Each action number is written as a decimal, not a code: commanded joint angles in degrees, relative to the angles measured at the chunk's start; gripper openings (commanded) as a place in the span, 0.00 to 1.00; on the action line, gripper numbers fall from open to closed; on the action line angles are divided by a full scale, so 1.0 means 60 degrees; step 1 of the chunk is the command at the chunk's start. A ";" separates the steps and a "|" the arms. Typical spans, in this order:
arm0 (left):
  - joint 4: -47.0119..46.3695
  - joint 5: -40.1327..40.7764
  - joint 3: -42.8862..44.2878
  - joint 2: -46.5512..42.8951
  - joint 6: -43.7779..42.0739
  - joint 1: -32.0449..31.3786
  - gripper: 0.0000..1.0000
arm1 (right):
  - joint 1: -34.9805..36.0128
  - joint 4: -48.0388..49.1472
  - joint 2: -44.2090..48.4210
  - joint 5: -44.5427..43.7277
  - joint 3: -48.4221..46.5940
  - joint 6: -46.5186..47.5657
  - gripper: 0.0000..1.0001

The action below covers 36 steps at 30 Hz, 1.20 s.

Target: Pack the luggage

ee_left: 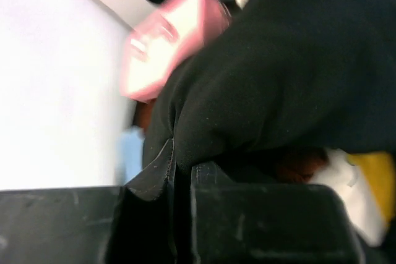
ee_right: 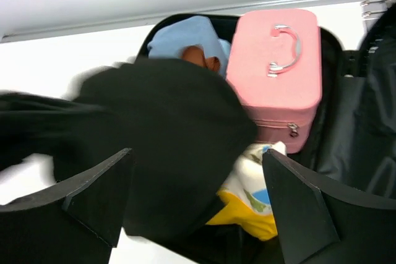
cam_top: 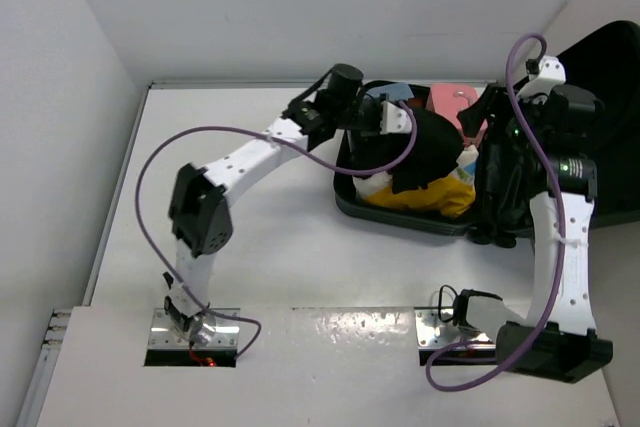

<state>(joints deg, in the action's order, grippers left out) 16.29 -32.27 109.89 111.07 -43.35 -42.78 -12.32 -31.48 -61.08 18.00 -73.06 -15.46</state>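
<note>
1 soft black garment (ee_left: 278, 78) pinched in L gripper (ee_left: 182, 190), prob. | R gripper (ee_right: 197, 151) wide above luggage (cam_top: 395, 215)

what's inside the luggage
In the luggage: a pink case at the far side, a light blue cloth beside it, a yellow item nearer, and a black garment over the middle. Whatever lies under the garment is hidden.

Bright, even light; left wrist view blurred.
</note>
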 commanded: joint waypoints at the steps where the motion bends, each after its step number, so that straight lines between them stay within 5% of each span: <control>1: -0.0663 -0.1007 0.0289 0.1057 -0.0627 -0.0003 0.00 | -0.0057 0.0575 -0.0556 0.0744 -0.0698 -0.0118 0.83; 10: -0.0753 -0.3204 -0.3106 0.0226 -0.2806 -0.0412 0.00 | 0.0396 0.0692 -0.1055 0.2201 0.0075 -0.0411 0.79; 14: -0.2332 -0.3454 -0.4324 -0.0171 -0.1961 -0.1216 0.00 | 0.1187 0.1057 -0.1479 0.2084 0.0735 -0.0309 0.79; 23: -0.4311 -0.2562 -0.3198 0.1351 0.0893 -0.1073 0.00 | 0.2682 0.1234 -0.2857 0.1044 0.1688 0.0570 0.72; 31: -0.4561 -0.1301 -0.2538 0.2494 0.1248 -0.0765 0.00 | 0.2126 0.0166 -0.2651 0.0853 0.1234 0.1009 0.69; 36: -0.4781 -0.0643 -0.2538 0.2875 0.1249 -0.0677 0.17 | 0.2111 -0.0159 -0.3881 0.0472 0.1510 0.1273 0.66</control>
<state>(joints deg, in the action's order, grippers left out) -11.55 -43.86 94.21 123.68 -36.42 -48.16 0.34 -29.12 -80.73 22.46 -64.62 -9.93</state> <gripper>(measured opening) 0.159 0.663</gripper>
